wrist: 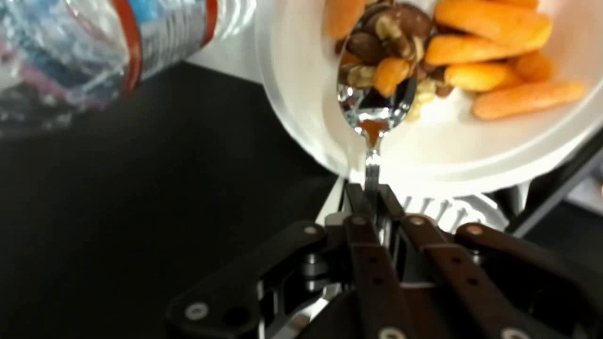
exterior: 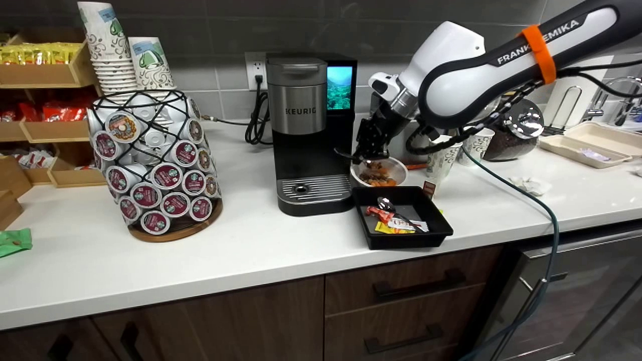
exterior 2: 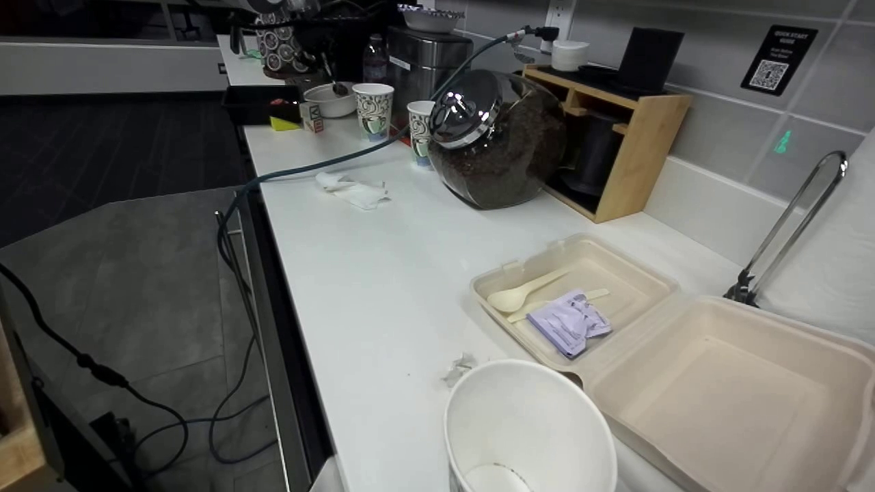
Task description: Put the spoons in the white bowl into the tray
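Note:
My gripper (wrist: 367, 197) is shut on the handle of a silver spoon (wrist: 372, 122). The spoon's head is in the white bowl (wrist: 301, 127), among nuts and baby carrots. Whether the nuts and carrot seen at the head lie in it or are reflected, I cannot tell. The bowl also shows in both exterior views, with a point on it here (exterior: 403, 173) and here (exterior 2: 335, 106). The gripper (exterior: 362, 156) is at the bowl's left edge. The black tray (exterior: 409, 242) stands just in front of the bowl. It holds another spoon (exterior: 386, 204) and several packets.
A coffee machine (exterior: 298, 120) stands left of the bowl. A plastic bottle (wrist: 160, 37) is close to the bowl in the wrist view. Paper cups (exterior 2: 374, 113) and a small box (exterior 2: 312, 117) stand beside the bowl. A cable (exterior: 526, 193) crosses the counter.

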You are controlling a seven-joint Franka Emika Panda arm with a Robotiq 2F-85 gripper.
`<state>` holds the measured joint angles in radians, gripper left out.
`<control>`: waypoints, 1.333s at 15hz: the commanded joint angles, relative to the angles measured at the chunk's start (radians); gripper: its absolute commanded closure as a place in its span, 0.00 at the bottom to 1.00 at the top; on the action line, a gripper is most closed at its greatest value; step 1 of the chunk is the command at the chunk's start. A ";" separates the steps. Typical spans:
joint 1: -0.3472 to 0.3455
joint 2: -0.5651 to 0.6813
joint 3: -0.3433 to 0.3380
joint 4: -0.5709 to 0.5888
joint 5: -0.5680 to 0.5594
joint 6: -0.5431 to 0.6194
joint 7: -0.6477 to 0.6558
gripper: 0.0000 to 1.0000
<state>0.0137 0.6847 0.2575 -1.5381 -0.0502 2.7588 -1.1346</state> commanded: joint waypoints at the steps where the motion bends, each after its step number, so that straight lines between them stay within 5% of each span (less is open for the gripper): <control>1: -0.094 -0.069 0.142 -0.089 0.123 0.032 -0.015 0.98; 5: -0.229 -0.091 0.283 -0.159 0.332 0.072 -0.042 0.98; 9: -0.274 -0.112 0.303 -0.220 0.378 0.140 -0.063 0.98; 11: -0.335 -0.076 0.378 -0.219 0.404 0.228 -0.126 0.98; 17: -0.640 0.124 0.832 -0.201 0.520 0.496 -0.287 0.98; 19: -0.736 0.117 0.914 -0.287 0.501 0.367 -0.272 0.98; 20: -0.768 0.118 0.926 -0.335 0.380 0.338 -0.148 0.98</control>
<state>-0.6458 0.7706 1.0910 -1.7715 0.4511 3.1821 -1.3817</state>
